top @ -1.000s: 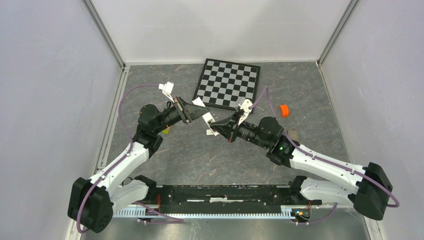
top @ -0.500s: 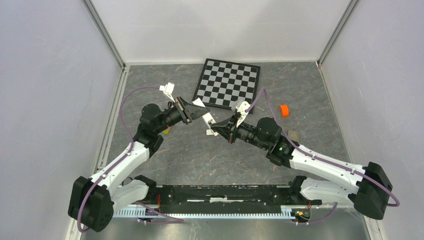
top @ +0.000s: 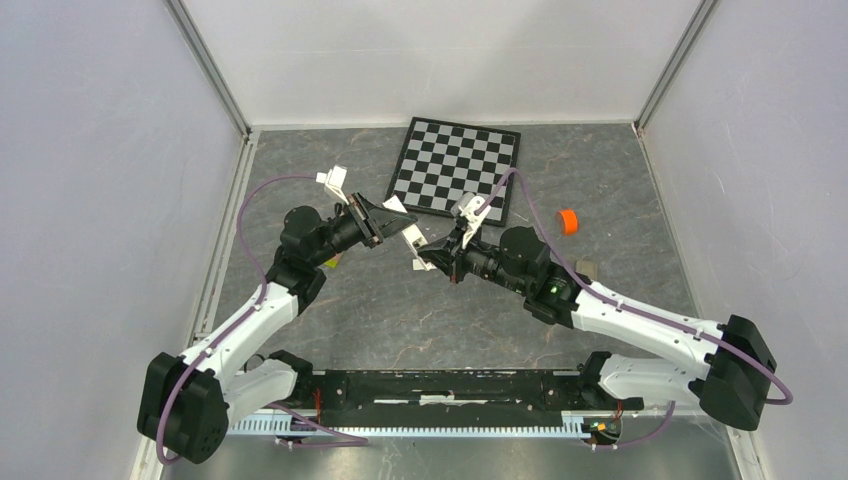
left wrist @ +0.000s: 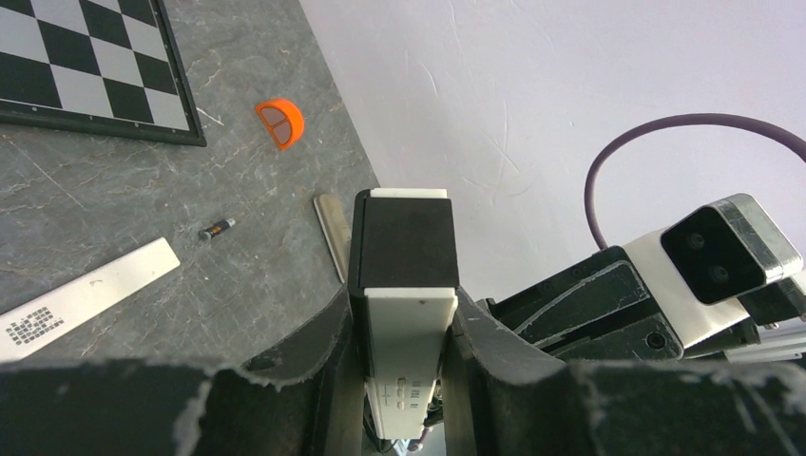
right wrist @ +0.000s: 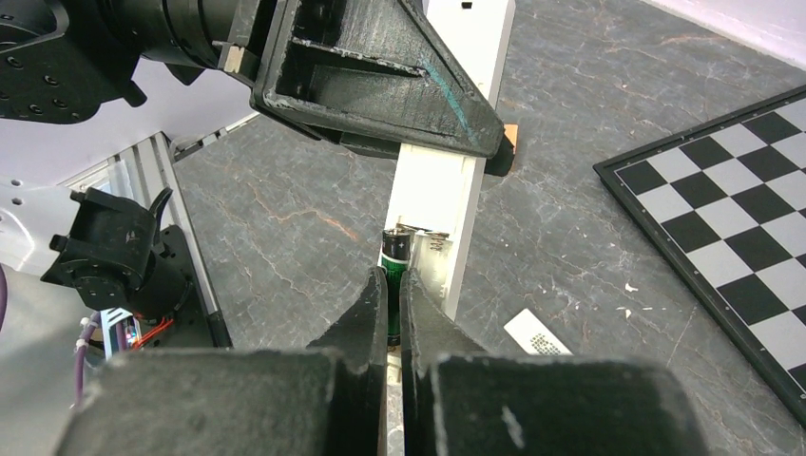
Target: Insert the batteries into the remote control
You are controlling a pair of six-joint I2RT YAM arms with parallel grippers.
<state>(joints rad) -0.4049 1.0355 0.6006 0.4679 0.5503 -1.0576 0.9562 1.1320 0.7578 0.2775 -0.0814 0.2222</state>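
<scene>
My left gripper (top: 388,222) is shut on the white remote control (top: 411,238) and holds it in the air with its open battery recess facing the right arm. In the left wrist view the remote (left wrist: 407,332) sits between the fingers (left wrist: 323,332), screen end out. My right gripper (right wrist: 393,280) is shut on a dark green battery (right wrist: 395,249), whose tip is at the upper end of the recess in the remote (right wrist: 442,204). From above, the right gripper (top: 432,257) meets the remote just below it. Another battery (left wrist: 217,229) lies on the table.
A checkerboard (top: 457,166) lies at the back. An orange round cap (top: 567,221) and a cream block (top: 587,268) lie to the right. A white strip with a printed code (right wrist: 537,332) lies on the table under the grippers. Grey walls surround the table.
My right gripper has turned a little with the battery, at the remote's recess. The left gripper with the remote has barely shifted.
</scene>
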